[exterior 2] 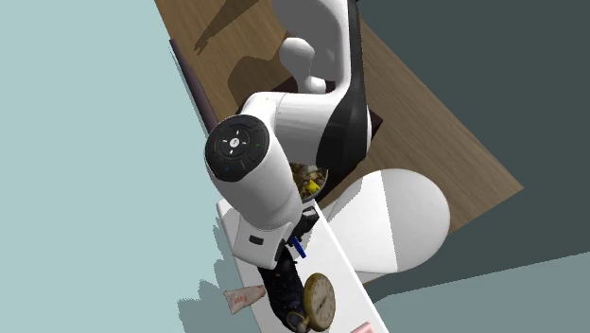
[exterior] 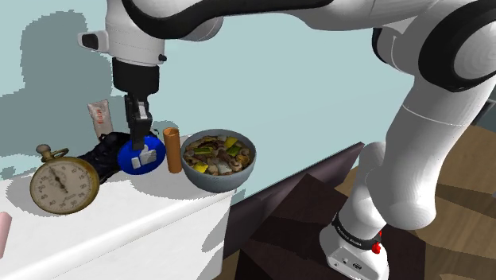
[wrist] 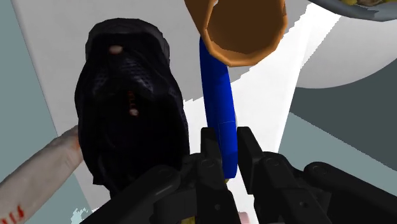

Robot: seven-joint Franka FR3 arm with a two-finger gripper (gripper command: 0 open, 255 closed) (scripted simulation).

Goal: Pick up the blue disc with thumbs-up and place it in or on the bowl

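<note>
The blue disc [exterior: 131, 159] with a white thumbs-up mark stands on edge on the white table [exterior: 151, 211], between a black shoe and an orange cylinder. My black gripper [exterior: 141, 143] comes straight down onto its top rim. In the wrist view the disc [wrist: 216, 95] runs edge-on between the two fingers [wrist: 208, 156], which clasp it on both faces; the gripper [wrist: 228, 159] is shut on it. The grey bowl [exterior: 208, 180], full of mixed food, sits just beyond the cylinder toward the shoulder view's right. A sliver of the disc [exterior 2: 299, 248] shows under the hand in the second exterior view.
An orange cylinder [exterior: 172, 149] stands tight beside the disc. A black shoe [wrist: 130, 105] lies on its other side, with a white tube [exterior: 98, 118] behind it. A brass stopwatch [exterior: 63, 183] leans at the shoulder view's left. The table's edge drops off right of the bowl.
</note>
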